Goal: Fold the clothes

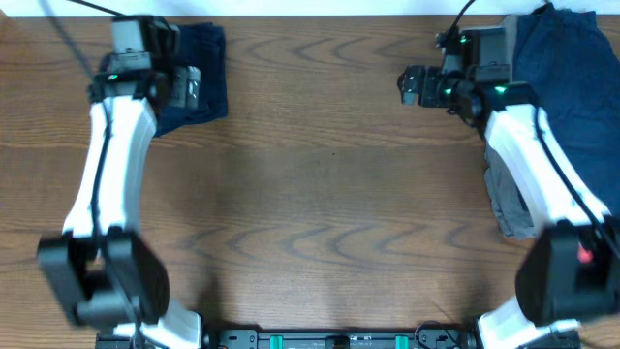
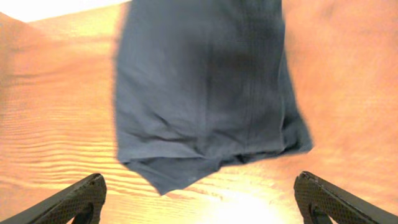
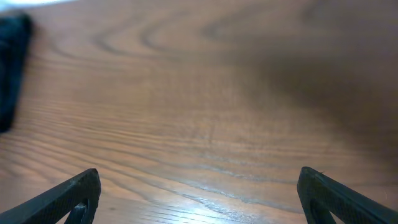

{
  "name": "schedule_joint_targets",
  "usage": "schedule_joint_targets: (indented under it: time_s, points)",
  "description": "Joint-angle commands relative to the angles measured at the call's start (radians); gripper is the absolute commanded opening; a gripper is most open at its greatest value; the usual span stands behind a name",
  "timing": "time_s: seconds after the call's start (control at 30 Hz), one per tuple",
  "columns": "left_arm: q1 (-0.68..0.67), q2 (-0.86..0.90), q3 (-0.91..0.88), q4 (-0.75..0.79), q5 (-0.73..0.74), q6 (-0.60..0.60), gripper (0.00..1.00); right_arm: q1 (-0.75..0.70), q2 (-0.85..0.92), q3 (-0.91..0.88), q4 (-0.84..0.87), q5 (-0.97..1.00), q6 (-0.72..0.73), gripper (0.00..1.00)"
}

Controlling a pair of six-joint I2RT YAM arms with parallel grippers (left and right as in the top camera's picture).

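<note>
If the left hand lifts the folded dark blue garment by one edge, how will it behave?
Probably floppy: the folded dark blue garment shows soft wrinkles and a loose corner, so it would likely sag and unfold. It looks thin, so it is probably light. On the smooth wooden table, a push may slide or bunch it.

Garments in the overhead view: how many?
3: a folded navy garment top left, a loose navy garment top right, a grey garment against it; the right arm may hide more.
</note>
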Motion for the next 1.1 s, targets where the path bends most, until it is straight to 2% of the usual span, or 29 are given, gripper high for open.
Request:
schedule_joint_targets:
  time_s: [0.0, 0.47, 0.6, 0.77, 0.87, 1.07]
  points:
    - [0.0, -0.059, 0.009, -0.015, -0.011, -0.138, 0.98, 0.013, -0.135, 0.01, -0.027, -0.004, -0.041, 0.99]
    - [0.0, -0.076, 0.008, -0.015, -0.011, -0.141, 0.98, 0.013, -0.63, 0.01, -0.135, -0.087, -0.036, 0.99]
    - [0.0, -0.076, 0.008, -0.015, -0.011, -0.141, 0.98, 0.013, -0.735, 0.01, -0.153, -0.086, -0.037, 0.99]
    - [0.0, -0.076, 0.008, -0.015, -0.011, -0.141, 0.98, 0.013, -0.831, 0.01, -0.259, -0.05, -0.062, 0.99]
    - [0.0, -0.076, 0.008, -0.015, -0.011, -0.141, 0.98, 0.013, -0.868, 0.01, -0.303, -0.017, -0.122, 0.99]
    - [0.0, -0.076, 0.008, -0.015, -0.011, -0.141, 0.98, 0.008, -0.876, -0.013, -0.356, 0.008, -0.336, 0.99]
